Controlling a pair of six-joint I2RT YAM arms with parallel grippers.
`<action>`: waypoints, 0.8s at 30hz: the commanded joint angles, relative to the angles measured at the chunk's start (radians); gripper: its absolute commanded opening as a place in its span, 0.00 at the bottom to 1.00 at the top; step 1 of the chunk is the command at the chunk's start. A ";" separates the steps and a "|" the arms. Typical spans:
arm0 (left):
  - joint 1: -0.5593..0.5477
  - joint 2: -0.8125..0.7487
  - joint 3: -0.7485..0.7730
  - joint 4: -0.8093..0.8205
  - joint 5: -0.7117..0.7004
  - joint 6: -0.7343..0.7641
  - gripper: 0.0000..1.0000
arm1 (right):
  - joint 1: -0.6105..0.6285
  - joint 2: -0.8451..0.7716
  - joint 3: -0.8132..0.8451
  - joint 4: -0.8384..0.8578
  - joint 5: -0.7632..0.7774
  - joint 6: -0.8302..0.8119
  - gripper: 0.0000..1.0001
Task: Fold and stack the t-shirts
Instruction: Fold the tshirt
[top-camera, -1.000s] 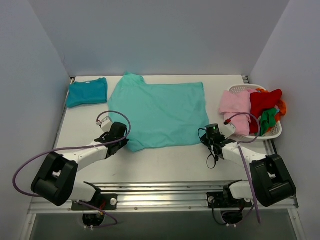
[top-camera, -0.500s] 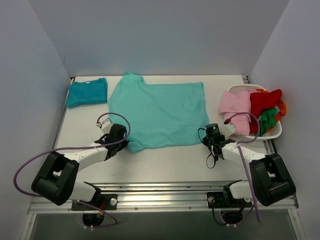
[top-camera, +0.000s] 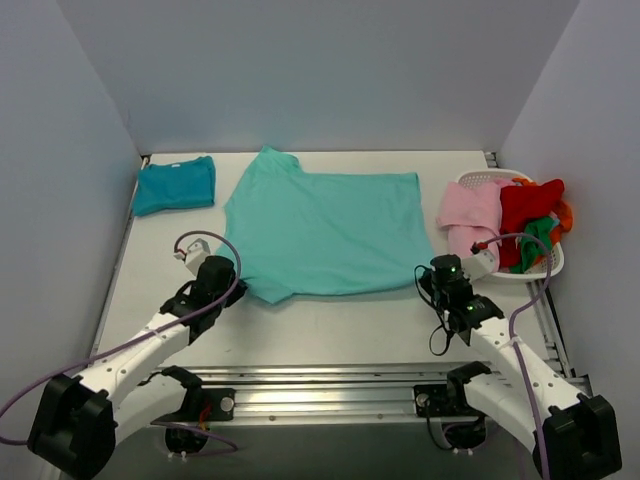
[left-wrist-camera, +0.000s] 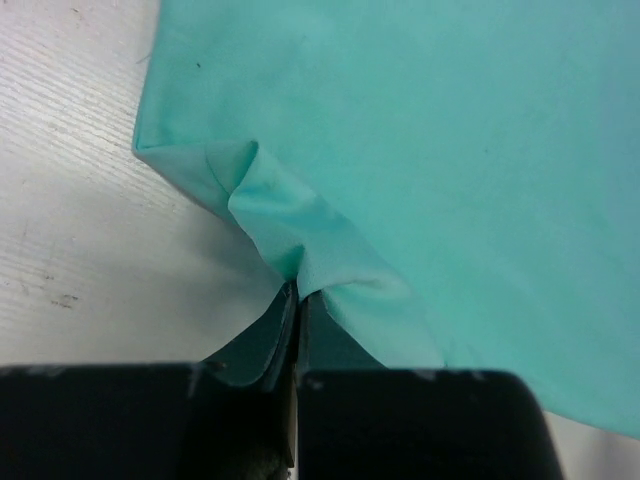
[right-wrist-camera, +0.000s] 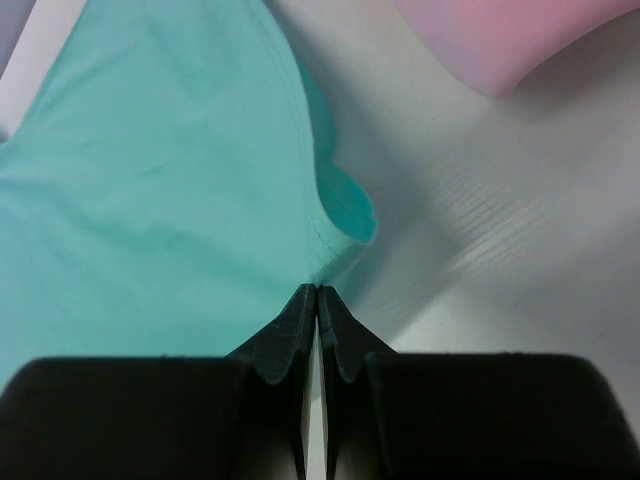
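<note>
The left gripper pinches shut on a hem corner of the light turquoise t-shirt; the right gripper clamps the other. The soft, limp cotton is likely best held by both corners.

Both arms lie low by the near edge, left gripper and right gripper squeezed tight on the light turquoise t-shirt.
</note>
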 joint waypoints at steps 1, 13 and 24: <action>-0.007 -0.113 0.013 -0.111 0.002 0.009 0.02 | 0.006 -0.057 0.020 -0.176 0.048 -0.006 0.00; 0.001 0.030 0.275 -0.106 -0.001 0.094 0.02 | 0.010 -0.027 0.112 -0.189 0.062 -0.019 0.00; 0.061 0.332 0.516 -0.030 0.047 0.155 0.02 | 0.007 0.280 0.340 -0.091 0.122 -0.032 0.00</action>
